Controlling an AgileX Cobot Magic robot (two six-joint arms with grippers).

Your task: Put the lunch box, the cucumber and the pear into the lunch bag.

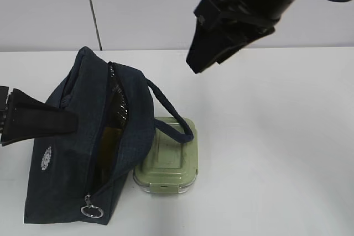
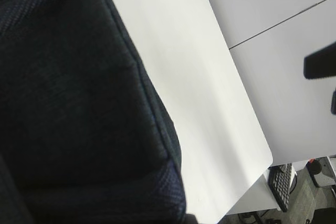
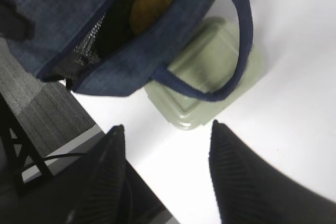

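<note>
The navy lunch bag lies on the white table with its zipper open. Inside the opening I see a dark green cucumber and the yellow-orange pear. The green-lidded lunch box stands on the table against the bag's right side, and one bag handle lies across its lid. It also shows in the right wrist view. My right gripper is open and empty, in the air above and beyond the box. My left gripper rests against the bag's left side. Bag fabric fills about the left half of its view and hides its fingers.
The metal ring pull sits at the bag's near end, and a white emblem is on its left face. The white table stretches to the right of the box. A grey wall stands behind the table.
</note>
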